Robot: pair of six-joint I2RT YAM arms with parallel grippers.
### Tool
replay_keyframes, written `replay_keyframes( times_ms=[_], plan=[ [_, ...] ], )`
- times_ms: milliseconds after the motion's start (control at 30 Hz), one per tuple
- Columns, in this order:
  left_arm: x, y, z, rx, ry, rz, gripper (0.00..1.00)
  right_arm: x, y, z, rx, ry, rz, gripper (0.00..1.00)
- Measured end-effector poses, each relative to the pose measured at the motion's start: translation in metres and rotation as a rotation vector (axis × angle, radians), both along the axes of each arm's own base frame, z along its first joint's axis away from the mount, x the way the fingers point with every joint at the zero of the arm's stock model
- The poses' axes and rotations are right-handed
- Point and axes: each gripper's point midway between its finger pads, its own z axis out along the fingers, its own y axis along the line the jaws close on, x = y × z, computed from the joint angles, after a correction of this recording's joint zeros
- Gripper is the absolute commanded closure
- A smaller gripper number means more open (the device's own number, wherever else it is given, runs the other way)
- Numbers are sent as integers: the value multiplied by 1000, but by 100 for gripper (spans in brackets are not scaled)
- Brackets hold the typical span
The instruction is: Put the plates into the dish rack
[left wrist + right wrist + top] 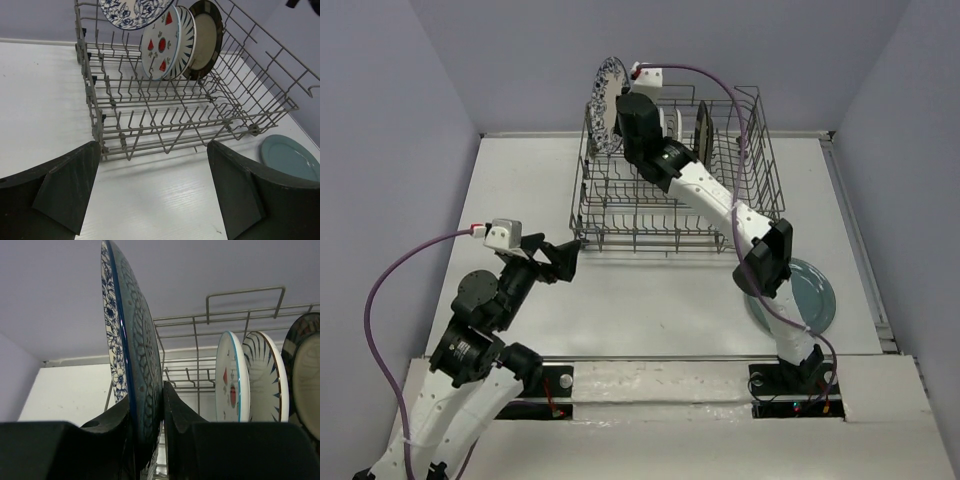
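My right gripper (623, 112) is shut on the right edge of the blue floral plate (605, 104), holding it upright above the far left end of the dish rack (620, 238). Up close the plate (131, 350) is pinched between the right gripper (147, 400) fingers. Three plates stand on edge in the rack: red fruit (161, 45), navy striped (186, 37) and dark glossy (205, 35). The teal-grey plate (802, 292) lies flat on the table beside the right arm. My left gripper (568, 262) hangs open and empty just in front of the rack's near left corner.
The rack's raised wire sides (95, 115) and upright tines fill the far middle of the table. Walls stand close behind and to both sides. A purple cable (380, 300) loops off the left arm.
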Motion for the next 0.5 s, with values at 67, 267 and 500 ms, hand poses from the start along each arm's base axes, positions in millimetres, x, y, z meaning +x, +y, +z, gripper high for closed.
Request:
replay_keyframes(
  times_ms=[67, 267, 500],
  plan=[
    [-3, -3, 1, -2, -4, -16, 1, 3, 11, -1, -48, -32, -37, 93],
    [-8, -11, 2, -4, -7, -52, 1, 8, 12, -19, -251, -75, -158, 93],
    [-10, -15, 2, -3, -6, -68, 1, 26, 1, -43, -407, -110, -309, 93]
  ],
)
